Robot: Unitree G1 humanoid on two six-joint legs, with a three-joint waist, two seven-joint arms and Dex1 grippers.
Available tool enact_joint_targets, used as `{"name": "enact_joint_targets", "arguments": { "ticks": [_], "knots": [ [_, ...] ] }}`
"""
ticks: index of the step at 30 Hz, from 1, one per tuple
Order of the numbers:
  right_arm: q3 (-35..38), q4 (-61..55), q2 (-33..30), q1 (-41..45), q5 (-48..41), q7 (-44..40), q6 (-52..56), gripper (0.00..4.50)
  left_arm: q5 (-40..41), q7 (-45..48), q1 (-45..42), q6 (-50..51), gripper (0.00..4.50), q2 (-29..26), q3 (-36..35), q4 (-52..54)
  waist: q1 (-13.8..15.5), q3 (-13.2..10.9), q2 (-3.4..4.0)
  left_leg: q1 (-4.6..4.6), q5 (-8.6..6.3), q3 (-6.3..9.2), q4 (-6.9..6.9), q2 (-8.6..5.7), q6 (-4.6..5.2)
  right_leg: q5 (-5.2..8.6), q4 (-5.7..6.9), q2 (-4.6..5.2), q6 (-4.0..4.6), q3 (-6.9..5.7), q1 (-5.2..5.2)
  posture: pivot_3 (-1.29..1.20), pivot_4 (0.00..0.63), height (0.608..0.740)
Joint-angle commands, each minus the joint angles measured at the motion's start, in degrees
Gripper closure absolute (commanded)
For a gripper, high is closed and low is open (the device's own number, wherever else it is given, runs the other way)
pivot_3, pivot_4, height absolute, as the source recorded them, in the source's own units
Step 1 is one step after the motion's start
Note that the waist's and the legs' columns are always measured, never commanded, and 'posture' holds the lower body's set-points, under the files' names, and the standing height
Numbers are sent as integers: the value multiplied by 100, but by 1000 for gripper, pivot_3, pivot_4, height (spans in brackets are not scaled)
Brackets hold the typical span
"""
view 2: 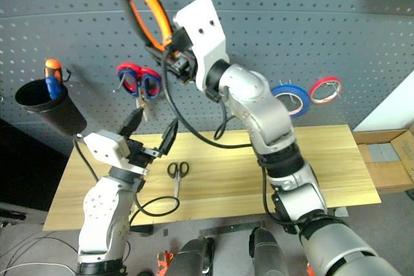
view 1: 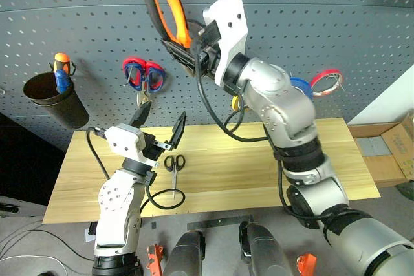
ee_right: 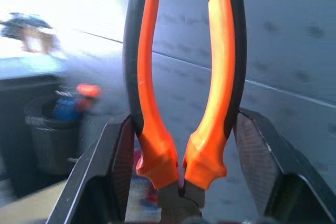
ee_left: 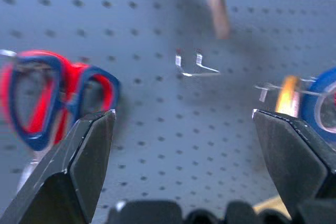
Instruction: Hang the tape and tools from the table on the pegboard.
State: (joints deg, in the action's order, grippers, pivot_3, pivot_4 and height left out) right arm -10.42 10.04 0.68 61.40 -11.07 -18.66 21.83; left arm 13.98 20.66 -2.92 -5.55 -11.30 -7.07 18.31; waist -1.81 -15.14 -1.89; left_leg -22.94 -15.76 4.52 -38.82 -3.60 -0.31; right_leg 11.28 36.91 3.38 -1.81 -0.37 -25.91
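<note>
My right gripper (view 1: pixel 184 42) is raised high in front of the dark grey pegboard (view 1: pixel 291 30), shut on the orange-and-black pliers (view 1: pixel 171 11). Their handles point up, and the fingers (ee_right: pixel 110 161) clamp the lower end of the handles (ee_right: pixel 184 77). My left gripper (view 1: pixel 162 113) is open and holds nothing; it hovers over the left part of the wooden table (view 1: pixel 220 172) and faces a bare metal hook (ee_left: pixel 197 66). The small black scissors (view 1: pixel 173 166) lie flat on the table just right of it. A yellow sliver (view 1: pixel 234 103), which looks like the tape, hangs behind my right arm.
Red-and-blue scissors (view 1: pixel 143 75) hang on the pegboard above my left gripper. A black cup (view 1: pixel 55 98) holding an orange-and-blue screwdriver (view 1: pixel 61 69) hangs at the far left. A blue roll (view 2: pixel 290 98) and a red roll (view 1: pixel 326 81) hang to the right. A cardboard box (view 1: pixel 388 150) sits beyond the table's right end.
</note>
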Motion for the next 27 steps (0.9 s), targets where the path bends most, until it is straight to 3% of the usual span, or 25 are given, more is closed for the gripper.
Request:
{"name": "enact_joint_targets", "arguments": {
  "ticks": [1,4,11,27],
  "knots": [
    [255,596,363,365,324,505,-1303,2179,-97,-94,81,-178,0,8,17,194,2,0,0,-1,0,-2,0,2,0,0,2,-3,0,2,-4,-9,178,740],
    [275,1317,438,391,727,892,-2348,2186,-108,-144,134,-133,0,10,33,245,6,0,0,-3,0,-6,4,6,-1,0,7,-7,1,4,-14,0,180,740],
    [401,2002,519,371,796,927,-3019,2192,-112,-219,317,-74,0,-97,-57,402,17,2,-1,1,2,-8,1,7,-2,-10,8,-13,17,7,-10,17,195,740],
    [328,2303,783,-471,1065,1149,-3023,2194,-155,-394,397,50,0,-262,-95,468,22,32,1,11,4,-9,-3,11,-5,-15,13,-18,24,10,-1,37,209,740]
  ]
}}
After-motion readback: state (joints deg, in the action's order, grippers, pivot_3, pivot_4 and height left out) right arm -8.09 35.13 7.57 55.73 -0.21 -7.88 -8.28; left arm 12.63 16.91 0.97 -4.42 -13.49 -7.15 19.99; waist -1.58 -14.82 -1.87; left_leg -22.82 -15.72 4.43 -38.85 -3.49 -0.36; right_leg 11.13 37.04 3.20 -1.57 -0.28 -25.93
